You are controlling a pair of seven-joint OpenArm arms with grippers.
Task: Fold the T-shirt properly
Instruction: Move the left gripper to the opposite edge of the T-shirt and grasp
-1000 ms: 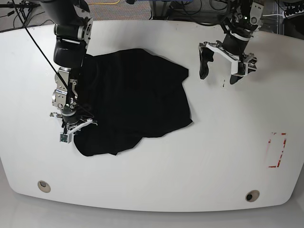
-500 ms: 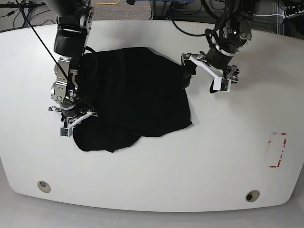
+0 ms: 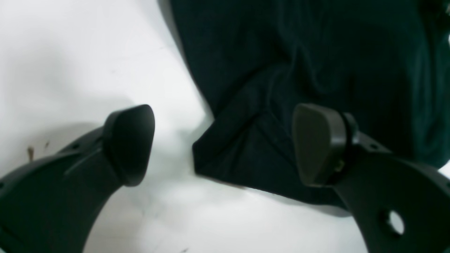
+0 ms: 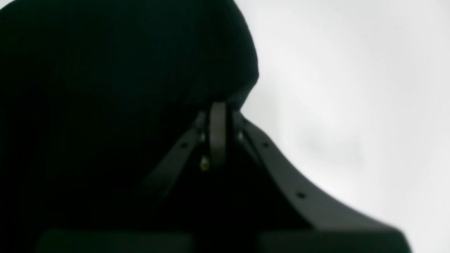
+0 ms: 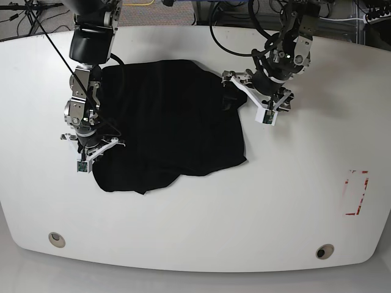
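Right gripper [image 5: 93, 152] at the base view's left, pinched on the T-shirt [image 5: 171, 125] edge — cloth spread rightward across the white counter [image 5: 293, 201]. Left gripper [image 5: 247, 97] spread wide, straddling the shirt's far corner — nearest there.

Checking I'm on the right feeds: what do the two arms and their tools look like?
Both arms are black with silver-grey joint housings and black cables trailing behind. The left tool has a white bracket; in its wrist view, curved black fingers end in rounded dark pads. The right tool also has a white bracket with black fingers.
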